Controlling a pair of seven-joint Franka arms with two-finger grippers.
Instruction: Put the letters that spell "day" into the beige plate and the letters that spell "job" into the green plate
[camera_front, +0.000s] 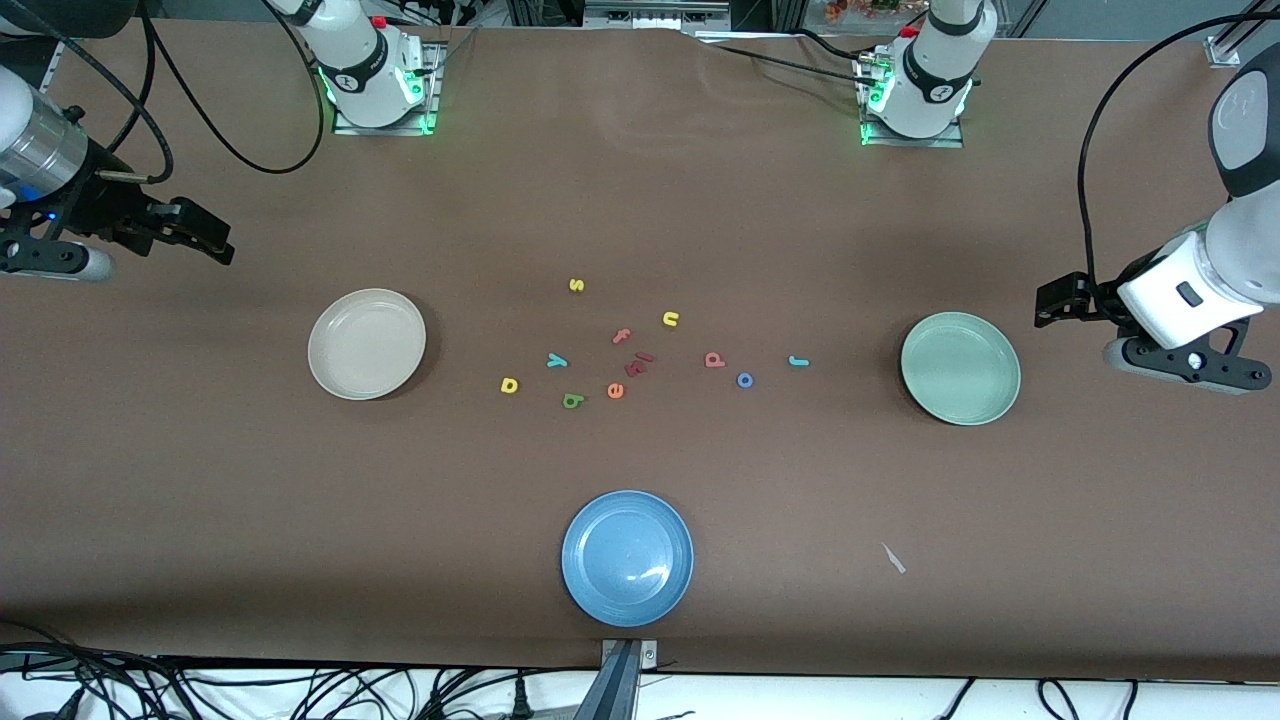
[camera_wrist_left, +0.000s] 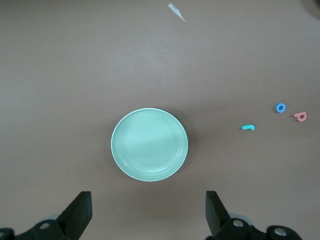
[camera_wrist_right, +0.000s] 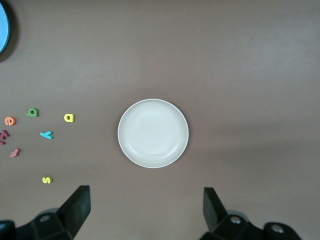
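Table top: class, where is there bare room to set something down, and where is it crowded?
Bare cloth lies between the beige plate and the yellow a, and between the teal j and the green plate. The strip between the letters and the blue plate is bare too. It is crowded around the dark red pieces. Both plates are bare.

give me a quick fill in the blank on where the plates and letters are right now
1. The beige plate holds ____ letters.
2. The plate nearest the front camera is ____ in colour.
3. The teal j lies on the table beside the blue o, toward the ____ plate.
4. Both the left hand and the right hand have their fingers ____.

Missing words: no; blue; green; open
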